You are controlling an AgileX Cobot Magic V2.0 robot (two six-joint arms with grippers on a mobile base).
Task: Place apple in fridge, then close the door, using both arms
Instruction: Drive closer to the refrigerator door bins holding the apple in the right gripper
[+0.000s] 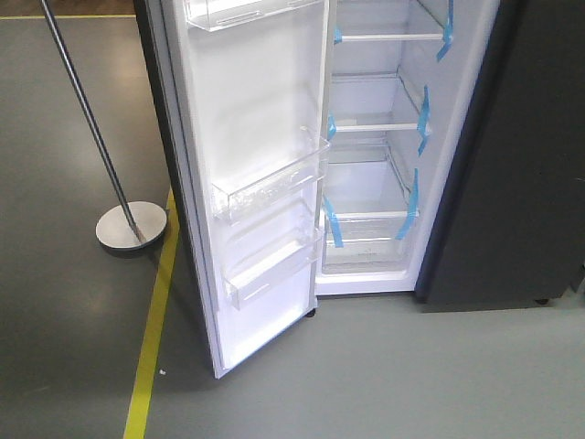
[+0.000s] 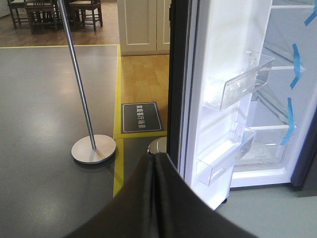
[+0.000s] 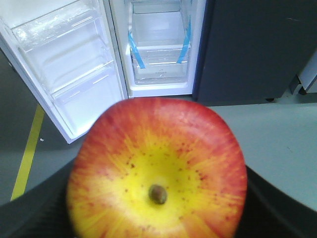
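Note:
The apple (image 3: 157, 171), red with a yellow centre and a brown stem end, fills the foreground of the right wrist view. My right gripper (image 3: 157, 213) is shut on it, and dark fingers (image 3: 34, 215) show on both sides. The fridge (image 1: 375, 174) stands open ahead, with a white lining, glass shelves, blue tape strips and clear drawers (image 3: 158, 64). Its door (image 1: 256, 110) is swung out to the left, its clear bins (image 1: 270, 183) facing me. My left gripper (image 2: 155, 157) is shut on nothing, low, just left of the door's outer edge (image 2: 178, 74). Neither gripper shows in the front view.
A metal pole on a round base (image 1: 132, 225) stands left of the door. A yellow floor line (image 1: 154, 329) runs beside it. The fridge's dark grey body (image 1: 521, 155) extends to the right. A dark floor sign (image 2: 142, 117) and a second round base (image 2: 158, 145) lie behind the door.

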